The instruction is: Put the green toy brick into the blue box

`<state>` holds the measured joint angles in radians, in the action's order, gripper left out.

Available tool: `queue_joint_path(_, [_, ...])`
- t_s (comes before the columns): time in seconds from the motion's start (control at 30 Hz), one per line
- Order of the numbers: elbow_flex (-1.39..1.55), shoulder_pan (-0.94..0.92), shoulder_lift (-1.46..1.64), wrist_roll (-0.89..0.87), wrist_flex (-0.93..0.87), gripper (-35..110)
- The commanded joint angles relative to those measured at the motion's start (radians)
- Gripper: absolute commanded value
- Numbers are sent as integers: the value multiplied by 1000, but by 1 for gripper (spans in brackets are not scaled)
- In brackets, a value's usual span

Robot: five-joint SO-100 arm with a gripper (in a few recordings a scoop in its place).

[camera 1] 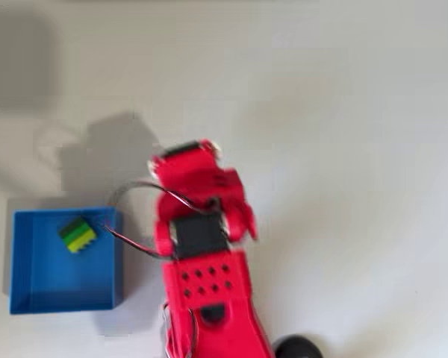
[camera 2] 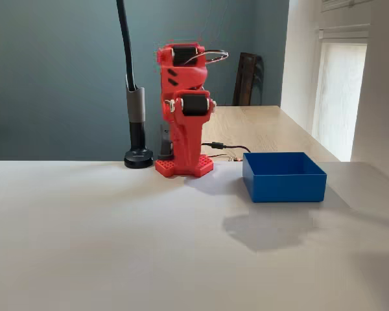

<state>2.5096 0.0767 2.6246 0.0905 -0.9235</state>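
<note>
Lime-and-dark-green studded green toy brick (camera 1: 78,235) lies inside blue box (camera 1: 30,294).

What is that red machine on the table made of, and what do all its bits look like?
The arm is bright red plastic, built of chunky blocks with black box-shaped motors set into the joints. Its flat red base has rows of small round holes. Thin dark cables loop out beside it in the overhead view. Its hand is red too, but too blurred to describe further.
</note>
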Motion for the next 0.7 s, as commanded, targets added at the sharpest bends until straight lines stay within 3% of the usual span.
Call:
queue_joint_path(0.0, [133,-14,213,-5,9,0])
queue_joint_path(0.3, [494,-15,558,11,9,0])
queue_joint_path(0.67, [600,-8,669,-55,11,0])
